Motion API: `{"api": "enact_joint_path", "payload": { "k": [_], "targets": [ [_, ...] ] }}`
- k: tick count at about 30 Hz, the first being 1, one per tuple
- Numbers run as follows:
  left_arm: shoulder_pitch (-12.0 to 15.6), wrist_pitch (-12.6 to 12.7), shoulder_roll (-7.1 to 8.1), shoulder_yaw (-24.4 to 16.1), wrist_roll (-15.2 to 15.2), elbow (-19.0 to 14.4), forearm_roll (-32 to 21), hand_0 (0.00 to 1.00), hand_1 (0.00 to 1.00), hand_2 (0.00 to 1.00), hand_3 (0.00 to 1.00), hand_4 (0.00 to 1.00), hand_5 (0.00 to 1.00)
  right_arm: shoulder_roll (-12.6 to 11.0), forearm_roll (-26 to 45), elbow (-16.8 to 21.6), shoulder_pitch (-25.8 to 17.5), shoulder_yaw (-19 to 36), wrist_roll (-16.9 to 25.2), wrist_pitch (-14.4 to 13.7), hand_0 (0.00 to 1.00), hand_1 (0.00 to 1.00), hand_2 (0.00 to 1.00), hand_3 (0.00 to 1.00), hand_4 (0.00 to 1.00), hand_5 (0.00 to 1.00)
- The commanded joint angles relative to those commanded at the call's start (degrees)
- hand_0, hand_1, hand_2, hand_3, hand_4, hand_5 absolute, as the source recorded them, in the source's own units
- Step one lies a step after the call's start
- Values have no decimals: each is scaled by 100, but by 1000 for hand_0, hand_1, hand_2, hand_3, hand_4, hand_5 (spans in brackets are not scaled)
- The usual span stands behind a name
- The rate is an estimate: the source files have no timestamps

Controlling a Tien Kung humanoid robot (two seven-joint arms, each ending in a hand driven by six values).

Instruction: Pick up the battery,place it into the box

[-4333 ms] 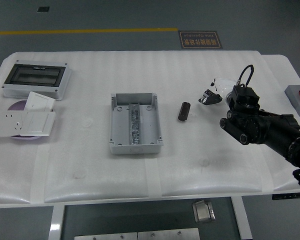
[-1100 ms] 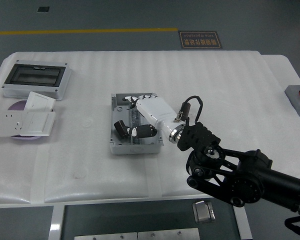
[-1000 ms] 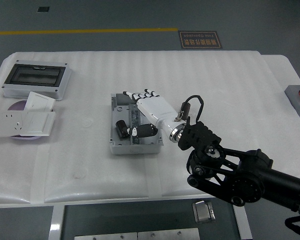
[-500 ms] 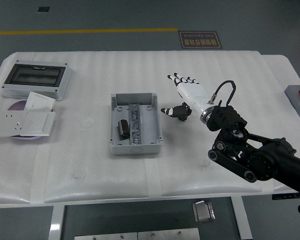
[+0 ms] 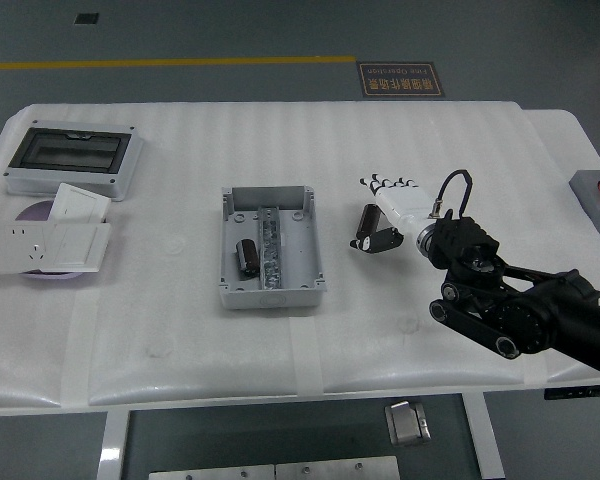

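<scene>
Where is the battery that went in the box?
In the head view, the battery lies inside the open grey box at the table's middle, in its left half, beside the metal rail.

Second battery [image 5: 368, 221] beside right robot hand [image 5: 392, 212], partly hidden by thumb; grip unclear. Grey block [image 5: 597, 201] past bench's right edge, cropped by frame. Floor sign [image 5: 400, 79] unreadable.

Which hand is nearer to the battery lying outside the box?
Right. The right hand is directly beside the battery on the table, fingers around it. The left hand is out of view.
</scene>
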Motion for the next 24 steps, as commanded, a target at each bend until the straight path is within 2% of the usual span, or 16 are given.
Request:
{"api": "enact_joint_path", "payload": {
  "k": [4,5,10,11,16,17,22,23,24],
  "targets": [
    [-2,-1,0,10,-6,2,-11,551,644,514,572,588,22,37,125,-124,51,-113,3,-122,998,924,909,980,907,465],
    [-3,-1,1,13,-10,3,-13,548,644,514,572,587,23,52,162,-169,62,-148,9,-142,975,862,844,934,904,468],
    [-7,5,9,7,-13,1,-18,548,644,514,572,587,23,106,318,-297,70,-253,48,-220,975,862,844,934,904,468],
    [-8,7,10,11,-15,2,-25,547,644,515,572,586,24,115,336,-311,73,-270,55,-232,834,732,667,832,790,315],
    [-14,9,11,43,-30,7,-58,547,644,515,572,586,24,164,436,-405,87,-367,98,-269,834,732,667,832,790,315],
    [-16,10,12,49,-35,9,-67,546,644,514,572,585,24,168,453,-421,87,-383,103,-274,728,669,568,705,720,243],
    [-19,14,15,90,-64,16,-118,546,644,514,572,585,24,175,523,-472,82,-452,130,-308,728,669,568,705,720,243],
    [-19,14,15,94,-68,16,-123,545,644,514,572,585,28,177,531,-478,82,-459,135,-317,668,611,505,665,673,210],
    [-20,15,14,91,-70,17,-121,545,644,514,572,585,28,178,541,-482,82,-465,141,-329,668,611,505,665,673,210]
  ]
}}
